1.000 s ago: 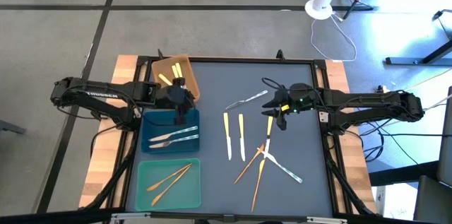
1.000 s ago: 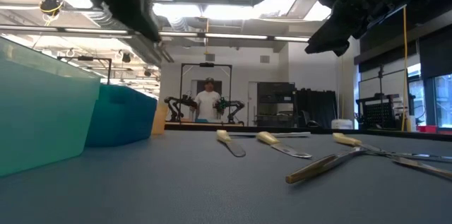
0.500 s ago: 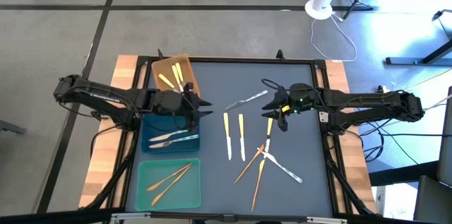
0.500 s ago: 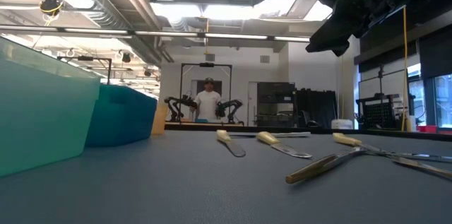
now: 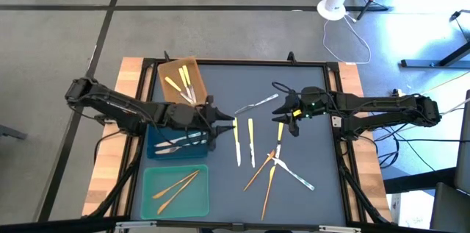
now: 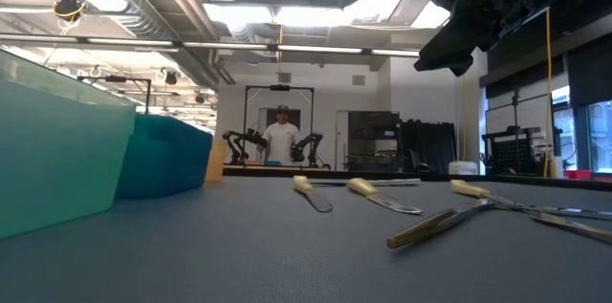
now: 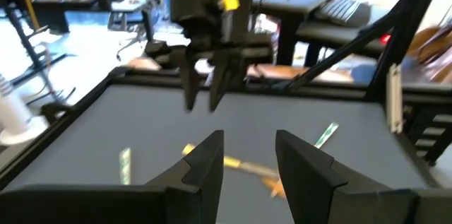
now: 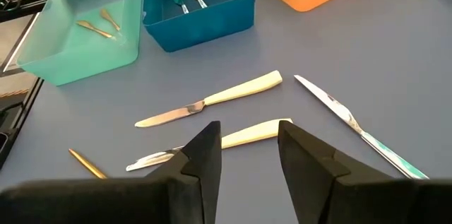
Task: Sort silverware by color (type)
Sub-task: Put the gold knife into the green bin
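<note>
The left tool (image 5: 229,120) has its fingertips over the first of two yellow-handled knives (image 5: 244,142). The blue tray (image 5: 156,145) sits close behind it. Past the knives, the right tool (image 5: 281,106) blocks the way, above a yellow-handled utensil (image 5: 280,131).

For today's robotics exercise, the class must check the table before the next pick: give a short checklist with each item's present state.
1. Left tool empty, fingers apart: ok.
2. Right tool empty, fingers apart: ok.
3. Left tool clear of the blue tray, at the table's middle beside the yellow-handled knives: ok.
4. Brown tray holds only yellow-handled pieces: ok.
5. Teal tray holds only orange-gold pieces: ok.
6. All silverware sorted: not ok; the crossed pile and a silver knife lie loose.
</note>
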### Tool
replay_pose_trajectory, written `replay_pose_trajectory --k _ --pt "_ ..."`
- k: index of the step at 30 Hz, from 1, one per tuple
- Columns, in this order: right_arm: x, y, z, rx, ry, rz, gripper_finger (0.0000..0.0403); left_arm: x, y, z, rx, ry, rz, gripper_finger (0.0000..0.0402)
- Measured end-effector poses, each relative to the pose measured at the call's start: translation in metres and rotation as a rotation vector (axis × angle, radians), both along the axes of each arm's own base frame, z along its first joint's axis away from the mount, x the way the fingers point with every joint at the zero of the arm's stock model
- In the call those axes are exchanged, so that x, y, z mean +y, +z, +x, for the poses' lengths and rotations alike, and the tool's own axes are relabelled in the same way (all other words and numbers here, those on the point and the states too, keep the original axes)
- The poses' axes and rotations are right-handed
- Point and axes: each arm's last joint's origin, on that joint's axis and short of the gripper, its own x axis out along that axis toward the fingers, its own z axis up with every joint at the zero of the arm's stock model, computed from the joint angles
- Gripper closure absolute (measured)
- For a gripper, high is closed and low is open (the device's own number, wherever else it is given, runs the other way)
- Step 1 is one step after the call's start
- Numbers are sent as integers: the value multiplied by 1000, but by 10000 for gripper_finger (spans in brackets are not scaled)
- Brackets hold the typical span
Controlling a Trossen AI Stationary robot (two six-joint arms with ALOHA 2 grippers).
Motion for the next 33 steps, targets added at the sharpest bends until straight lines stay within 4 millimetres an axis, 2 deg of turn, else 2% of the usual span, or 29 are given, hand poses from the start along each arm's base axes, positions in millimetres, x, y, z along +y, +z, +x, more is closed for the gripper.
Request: replay_pose_trajectory --k 10,21,28,33 --pt "0 0 0 1 0 0 274 -22 -6 25 -61 -7 -74 278" --pt "0 0 0 1 0 0 274 -50 -9 74 34 -7 -70 278" --pt "0 0 0 2 0 -1 274 -70 -28 107 118 47 -61 278" --pt "0 0 0 1 -1 -1 274 -82 -52 127 161 61 -83 278"
